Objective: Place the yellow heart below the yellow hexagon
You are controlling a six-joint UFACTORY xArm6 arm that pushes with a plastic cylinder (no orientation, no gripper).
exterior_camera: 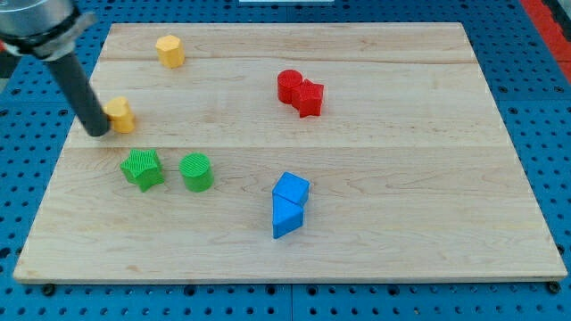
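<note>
The yellow hexagon (pixel 169 51) sits near the view's top left of the wooden board (pixel 401 196). The yellow heart (pixel 121 115) lies below it and a little to the left, near the board's left edge. My tip (pixel 98 132) is right against the heart's left side, at its lower left. The dark rod rises from there to the view's top left corner.
A green star (pixel 142 168) and a green cylinder (pixel 196 172) lie just below the heart. Two red blocks (pixel 300 91) touch each other at upper centre. Two blue blocks (pixel 288 205) touch each other at lower centre.
</note>
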